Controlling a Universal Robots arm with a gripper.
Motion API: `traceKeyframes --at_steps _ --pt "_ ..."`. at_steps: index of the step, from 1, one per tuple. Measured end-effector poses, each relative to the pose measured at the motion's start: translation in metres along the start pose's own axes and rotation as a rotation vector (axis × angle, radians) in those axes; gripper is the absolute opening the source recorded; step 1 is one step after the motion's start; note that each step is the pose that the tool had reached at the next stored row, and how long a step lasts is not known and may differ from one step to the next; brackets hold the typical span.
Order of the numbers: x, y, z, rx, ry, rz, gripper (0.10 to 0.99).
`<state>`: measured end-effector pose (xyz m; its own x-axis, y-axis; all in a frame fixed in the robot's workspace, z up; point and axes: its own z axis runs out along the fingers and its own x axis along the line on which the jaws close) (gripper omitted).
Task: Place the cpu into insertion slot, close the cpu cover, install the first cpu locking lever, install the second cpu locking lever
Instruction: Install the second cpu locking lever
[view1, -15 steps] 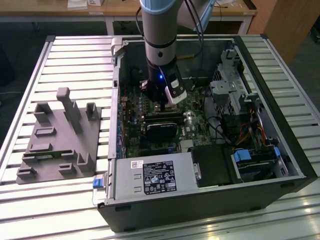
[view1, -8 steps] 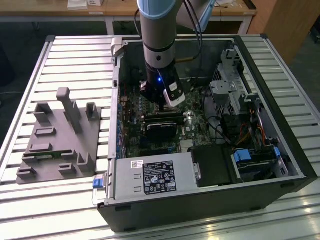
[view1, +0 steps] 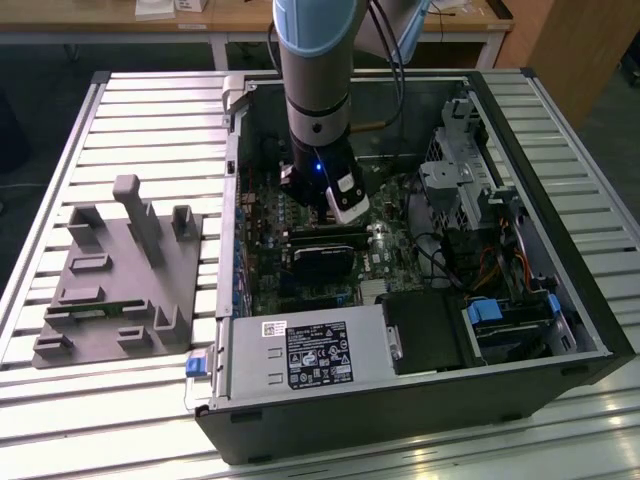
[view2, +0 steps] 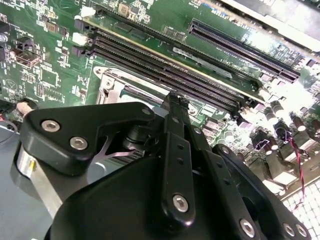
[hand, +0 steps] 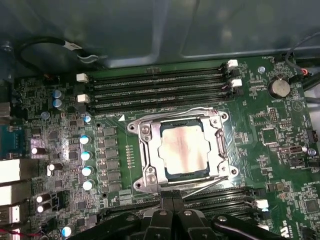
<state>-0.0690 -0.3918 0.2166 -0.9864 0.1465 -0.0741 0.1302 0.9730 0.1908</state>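
The cpu (hand: 184, 150) is sitting in the insertion slot (hand: 150, 172), with the cpu cover (hand: 218, 145) lying closed around it. The gripper (hand: 172, 201) is hovering just beside the slot, fingers pressed together, holding nothing.

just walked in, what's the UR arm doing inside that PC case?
The arm's gripper sits low over the motherboard inside the open computer case, right at the edge of the insertion slot. In the first wrist view the cpu already lies in the slot, and the silver cpu cover is down around it, framing its metal face. The fingers are pressed together and hold nothing.
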Motion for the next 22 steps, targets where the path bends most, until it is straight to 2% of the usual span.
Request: traceKeyframes --at_steps 3,13,18,22 --pt "-0.0002 -0.0037 0.0007 -0.013 0.0016 0.001 0.106" --pt "0.004 -0.0144 0.0036 -0.072 0.0097 0.007 0.106" --pt "0.0042 -0.0205 0.006 -0.099 0.0133 0.01 0.106" --pt "0.004 -0.0244 0.0074 -0.126 0.0175 0.013 0.106"
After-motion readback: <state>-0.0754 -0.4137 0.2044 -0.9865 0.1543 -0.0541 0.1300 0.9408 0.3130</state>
